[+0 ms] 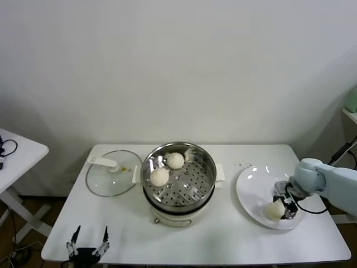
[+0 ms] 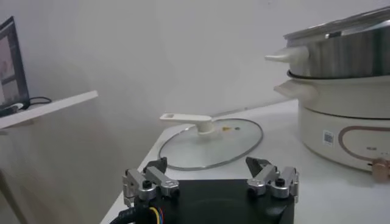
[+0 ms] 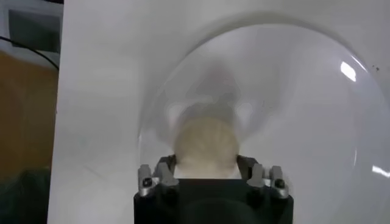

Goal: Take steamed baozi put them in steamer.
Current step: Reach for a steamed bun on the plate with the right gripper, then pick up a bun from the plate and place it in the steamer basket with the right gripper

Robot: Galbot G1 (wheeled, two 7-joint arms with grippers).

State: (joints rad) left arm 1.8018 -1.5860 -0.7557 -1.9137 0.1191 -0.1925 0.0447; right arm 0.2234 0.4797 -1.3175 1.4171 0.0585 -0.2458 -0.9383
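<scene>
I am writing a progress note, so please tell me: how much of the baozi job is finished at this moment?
Done: two baozi lie on the perforated tray of the steamer. In hand: the right gripper is closing its fingers around one baozi on the white plate, not yet lifted. Left: carry it to the steamer. No other bun shows. The left gripper waits open at the table's near edge.

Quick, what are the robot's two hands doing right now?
Left end effector: open, holding nothing, parked at the near table edge.
Right end effector: fingers on both sides of a baozi on the plate, closing around it.
</scene>
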